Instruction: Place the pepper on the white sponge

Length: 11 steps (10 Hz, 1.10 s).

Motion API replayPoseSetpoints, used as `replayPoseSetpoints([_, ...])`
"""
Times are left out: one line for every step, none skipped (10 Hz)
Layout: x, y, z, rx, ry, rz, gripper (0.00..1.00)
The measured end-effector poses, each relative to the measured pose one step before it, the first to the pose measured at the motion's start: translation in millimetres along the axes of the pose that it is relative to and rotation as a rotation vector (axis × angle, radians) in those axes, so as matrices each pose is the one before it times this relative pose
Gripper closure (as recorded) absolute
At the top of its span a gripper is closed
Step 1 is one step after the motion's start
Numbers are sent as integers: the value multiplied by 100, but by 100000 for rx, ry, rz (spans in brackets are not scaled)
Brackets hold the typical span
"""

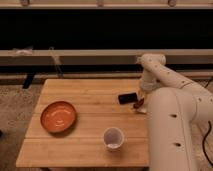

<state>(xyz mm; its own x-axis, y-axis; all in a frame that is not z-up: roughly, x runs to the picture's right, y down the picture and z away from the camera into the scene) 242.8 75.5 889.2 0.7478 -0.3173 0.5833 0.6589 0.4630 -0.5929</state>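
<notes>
The gripper [141,96] hangs from the white arm over the right edge of the wooden table [85,95], tips pointing down. The small dark red pepper [139,104] shows right below the gripper's tip; I cannot tell whether it is held. A pale sliver of the white sponge [142,111] shows just under the pepper, at the table's right edge. The arm's large white link hides most of the sponge.
A small flat black object [128,98] lies just left of the gripper. An orange bowl [58,116] sits at the table's left. A round white cup [113,137] stands near the front edge. The arm's bulky link [172,130] covers the table's right front corner.
</notes>
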Motion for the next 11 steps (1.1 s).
replayPoseSetpoints([-141, 87, -110, 135, -490, -384, 20])
replayPoseSetpoints([-84, 141, -107, 260, -404, -156, 20])
replayPoseSetpoints([-59, 53, -82, 200, -188, -132, 20])
replayPoseSetpoints([-38, 18, -85, 59, 19, -114, 20])
replayPoseSetpoints([-58, 100, -89, 1, 35, -54, 20])
replayPoseSetpoints([-41, 40, -93, 125, 266, -92, 20])
replayPoseSetpoints([-16, 14, -199, 479, 763, 263, 20])
replayPoseSetpoints([-155, -74, -383, 1260, 1226, -192, 20])
replayPoseSetpoints([-409, -224, -805, 1723, 1367, -919, 20])
replayPoseSetpoints([-463, -335, -797, 1489, 1413, -1303, 20])
replayPoseSetpoints([-579, -540, -1002, 1558, 1599, -1554, 20])
